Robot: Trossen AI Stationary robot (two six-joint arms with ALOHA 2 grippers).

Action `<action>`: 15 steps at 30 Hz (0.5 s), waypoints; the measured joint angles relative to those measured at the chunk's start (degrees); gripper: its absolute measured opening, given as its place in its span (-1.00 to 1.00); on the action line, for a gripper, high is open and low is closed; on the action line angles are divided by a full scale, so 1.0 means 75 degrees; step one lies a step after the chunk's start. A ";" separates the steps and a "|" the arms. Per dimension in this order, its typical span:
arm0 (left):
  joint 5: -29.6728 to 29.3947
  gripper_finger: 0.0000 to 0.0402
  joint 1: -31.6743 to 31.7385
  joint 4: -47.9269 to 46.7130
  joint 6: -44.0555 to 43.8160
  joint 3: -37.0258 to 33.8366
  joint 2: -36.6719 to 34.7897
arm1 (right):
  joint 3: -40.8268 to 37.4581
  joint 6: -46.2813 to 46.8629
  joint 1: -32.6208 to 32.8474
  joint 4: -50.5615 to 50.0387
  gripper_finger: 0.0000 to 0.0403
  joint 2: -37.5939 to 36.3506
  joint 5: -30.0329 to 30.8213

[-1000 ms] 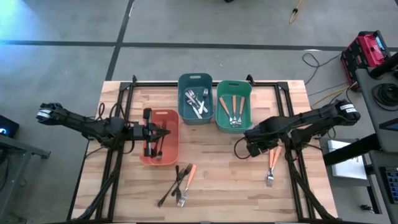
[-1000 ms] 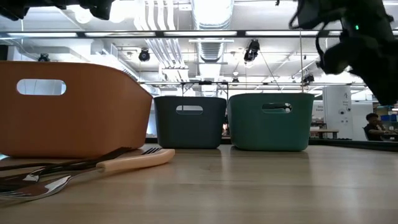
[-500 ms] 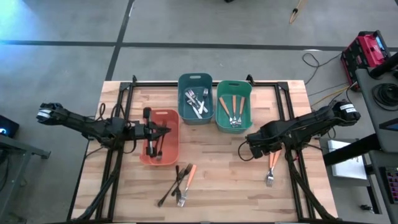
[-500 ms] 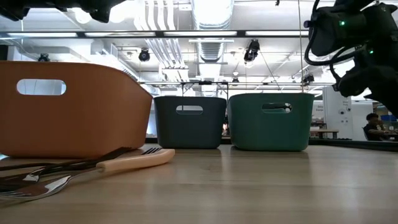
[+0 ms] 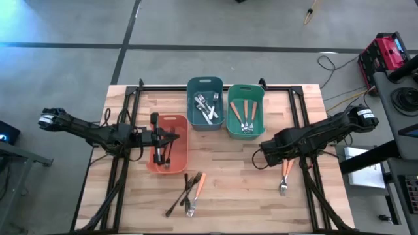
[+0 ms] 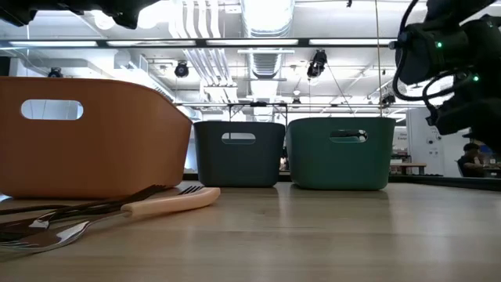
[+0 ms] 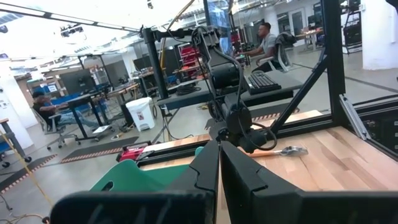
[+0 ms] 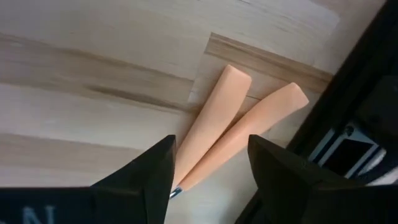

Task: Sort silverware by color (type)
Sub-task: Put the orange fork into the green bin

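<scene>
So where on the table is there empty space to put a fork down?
Bare wood lies along the front edge between the small pile of cutlery and the two orange-handled forks. More lies behind the salmon bin, left of the blue bin. It is crowded around the green bin and under the right gripper.

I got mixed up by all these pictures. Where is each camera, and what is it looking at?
High view: above, looking down; both arms, three bins.
Low view: table level, facing the bins; right arm up top.
Left wrist: over the salmon bin; shut left gripper.
Right wrist: open right gripper over two orange-handled utensils, also in the high view.
</scene>
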 joint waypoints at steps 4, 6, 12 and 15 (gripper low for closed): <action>0.0000 -1.00 0.0000 -0.0002 0.0000 0.0000 0.0000 | -0.0301 0.0000 0.0000 0.0372 -0.04 0.0003 0.0000; -0.0001 -1.00 0.0000 -0.0003 0.0000 0.0000 0.0000 | -0.0427 -0.0001 0.0000 0.0586 -0.04 0.0003 0.0004; 0.0000 -1.00 0.0002 0.0003 0.0000 0.0000 0.0000 | -0.0819 0.0098 0.0000 0.1162 -0.04 0.0003 0.0003; 0.0000 -1.00 0.0002 0.0005 0.0000 0.0000 0.0000 | -0.0932 0.0092 0.0000 0.1507 -0.04 -0.0003 -0.0016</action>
